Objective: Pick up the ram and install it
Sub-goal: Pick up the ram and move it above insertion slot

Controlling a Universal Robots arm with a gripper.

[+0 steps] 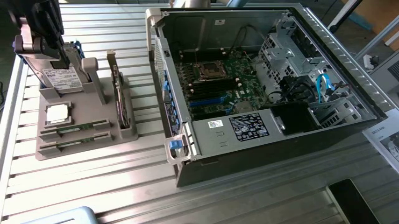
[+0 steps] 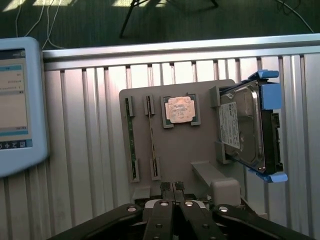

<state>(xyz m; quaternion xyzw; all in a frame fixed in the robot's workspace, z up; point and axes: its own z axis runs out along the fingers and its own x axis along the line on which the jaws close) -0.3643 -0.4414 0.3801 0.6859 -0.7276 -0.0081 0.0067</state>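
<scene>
Two ram sticks, thin green boards, lie side by side in slots of a grey holder (image 2: 175, 155), one ram (image 2: 129, 137) nearer the holder's edge and the other ram (image 2: 151, 135) beside it. In the exterior view the two sticks (image 1: 74, 127) (image 1: 74, 139) sit at the holder's near end. My gripper (image 2: 172, 189) hangs above the holder's opposite end, fingers pressed together with nothing between them. Seen from the exterior view, the gripper (image 1: 62, 60) is over the hard drive end, at the view's far left.
The holder also carries a silver processor chip (image 2: 180, 110), a hard drive (image 2: 245, 127) in blue rails and an upright expansion card (image 1: 118, 98). An open computer case (image 1: 262, 154) with its motherboard (image 1: 215, 86) lies to the exterior view's right. A light-blue screen device (image 2: 20, 105) rests nearby.
</scene>
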